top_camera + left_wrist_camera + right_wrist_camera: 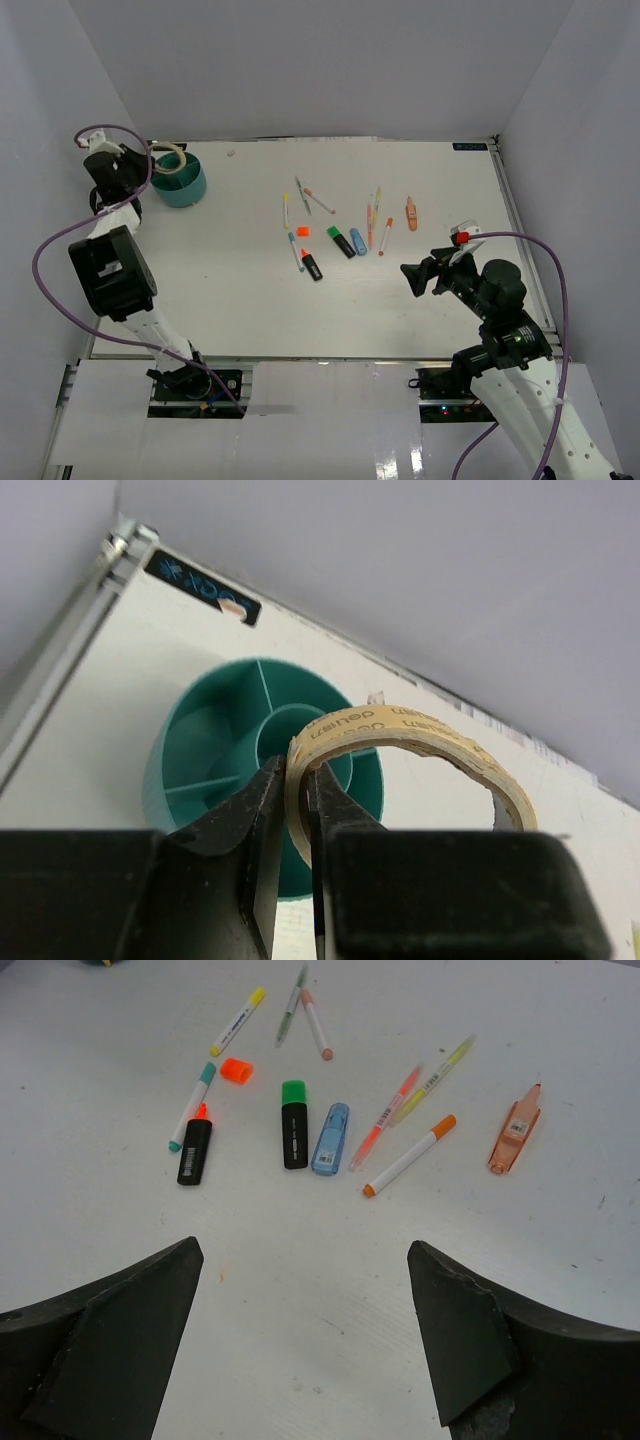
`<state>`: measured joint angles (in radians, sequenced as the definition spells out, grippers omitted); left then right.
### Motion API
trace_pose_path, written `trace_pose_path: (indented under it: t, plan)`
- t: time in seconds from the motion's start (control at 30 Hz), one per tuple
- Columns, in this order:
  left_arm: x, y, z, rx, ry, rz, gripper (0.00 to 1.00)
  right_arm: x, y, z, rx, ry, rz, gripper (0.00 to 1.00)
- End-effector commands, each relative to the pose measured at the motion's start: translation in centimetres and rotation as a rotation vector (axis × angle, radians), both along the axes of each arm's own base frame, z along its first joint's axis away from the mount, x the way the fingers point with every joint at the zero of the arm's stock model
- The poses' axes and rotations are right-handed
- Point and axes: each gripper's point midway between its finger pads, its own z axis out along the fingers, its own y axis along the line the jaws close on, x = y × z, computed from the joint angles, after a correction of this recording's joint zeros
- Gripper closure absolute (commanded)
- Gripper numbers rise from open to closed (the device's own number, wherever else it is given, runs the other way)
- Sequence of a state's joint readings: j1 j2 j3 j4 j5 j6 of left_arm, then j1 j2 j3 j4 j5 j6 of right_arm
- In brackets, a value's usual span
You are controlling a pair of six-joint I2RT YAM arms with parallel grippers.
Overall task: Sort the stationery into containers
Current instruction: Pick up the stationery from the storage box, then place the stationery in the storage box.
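Seemingly over organiser (190, 730), left tool (297, 770) tight on tan ring (400, 720); right tool (303, 1250) wide, empty, near pens (408, 1157).

Left wrist view: teal organiser (200, 745) near wall hidden behind left gripper (297, 770) and tape ring (380, 720); ring's lower arc hidden too. Right wrist view: farthest pens (292, 1005) blurred.

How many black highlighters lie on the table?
2. The orange-tipped one lies beside a teal-capped pen; the green-capped one lies right of it, beside a blue marker. None seems hidden.
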<state>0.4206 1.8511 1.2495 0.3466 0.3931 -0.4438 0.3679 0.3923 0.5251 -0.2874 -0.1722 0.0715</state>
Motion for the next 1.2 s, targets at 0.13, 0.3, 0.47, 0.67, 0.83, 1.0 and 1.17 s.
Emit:
trace_pose_path:
  t: [0.13, 0.3, 0.47, 0.67, 0.83, 1.0, 1.17]
  plan:
    - [-0.8, -0.9, 8.0, 0.266, -0.095, 0.215, 1.00, 0.1, 0.4, 1.0, 0.014, -0.050, 0.018, 0.10]
    - [-0.5, -2.6, 9.3, 0.411, -0.086, 0.321, 1.00, 0.1, 0.3, 1.1, 0.017, -0.054, 0.014, 0.10]
    - [-0.6, -4.0, 10.7, 0.571, -0.121, 0.423, 1.00, 0.0, 0.3, 1.1, 0.014, -0.057, 0.014, 0.10]
    - [-0.9, -4.5, 10.8, 0.654, -0.136, 0.465, 1.00, 0.0, 0.2, 1.1, 0.013, -0.058, 0.009, 0.10]
    - [-0.9, -4.4, 10.3, 0.739, -0.123, 0.477, 1.00, 0.0, 0.2, 1.2, 0.016, -0.060, 0.009, 0.10]
    - [-1.0, -6.6, 9.8, 0.829, -0.130, 0.498, 1.00, -0.1, 0.1, 1.2, 0.016, -0.061, 0.009, 0.10]
    - [-0.4, -7.6, 8.8, 0.920, -0.097, 0.511, 1.00, -0.1, 0.2, 1.1, 0.014, -0.055, 0.012, 0.10]
